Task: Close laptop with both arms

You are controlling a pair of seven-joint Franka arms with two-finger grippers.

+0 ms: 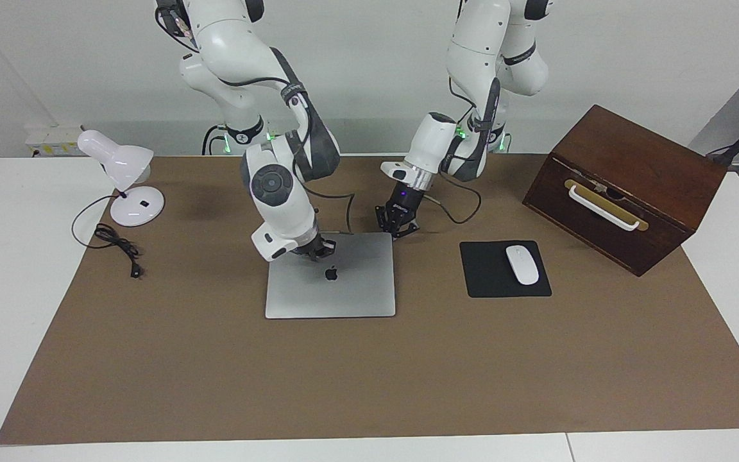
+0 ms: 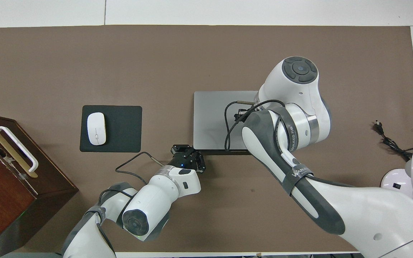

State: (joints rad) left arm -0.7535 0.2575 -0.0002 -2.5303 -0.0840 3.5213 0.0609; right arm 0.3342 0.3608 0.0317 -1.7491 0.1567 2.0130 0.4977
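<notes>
Laptop (image 1: 330,279) lies shut, flat on the brown mat (image 1: 369,378) mid-table. Right gripper (image 1: 319,248) moves above the lid; left gripper sits at the lid's robot-side corner. Finger state: cannot tell for either. Mouse (image 1: 522,264) on mouse pad (image 1: 485,282); wooden box (image 1: 626,186) closed.

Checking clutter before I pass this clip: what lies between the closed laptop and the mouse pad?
Only bare brown mat between the laptop and the mouse pad, clearest in the facing view; the left gripper sits by the laptop's corner nearest the robots.

right tool (image 1: 319,249) hidden overhead by its own arm, wooden box (image 2: 9,179) cut off
</notes>
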